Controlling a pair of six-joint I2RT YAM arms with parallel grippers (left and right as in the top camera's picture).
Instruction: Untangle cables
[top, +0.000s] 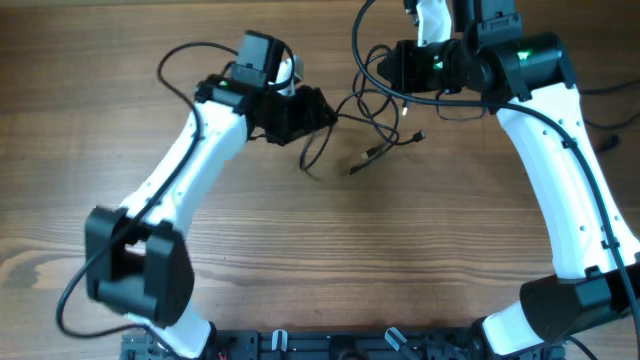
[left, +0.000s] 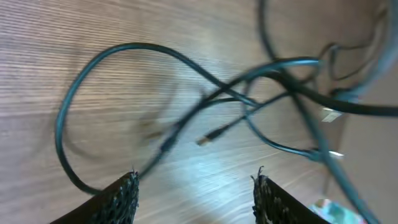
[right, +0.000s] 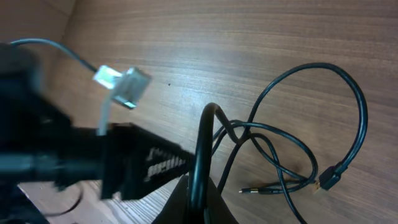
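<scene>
Spanning every view, wooden table (top: 320, 260). The left arm (top: 190, 150) comes in from the lower left and the right arm (top: 560, 170) from the lower right, with both wrists at the table's far middle. Over the wood, the left gripper (left: 196, 196) has its fingers apart with nothing between them. On the other side, the right gripper (right: 199, 202) is pinched tight on one black strand of the cables (left: 134, 45). The cables hang bunched in crossing loops between the grippers and just in front of them. A silver-tipped plug (left: 205, 140) and a black plug (right: 329, 177) hang above the wood.
</scene>
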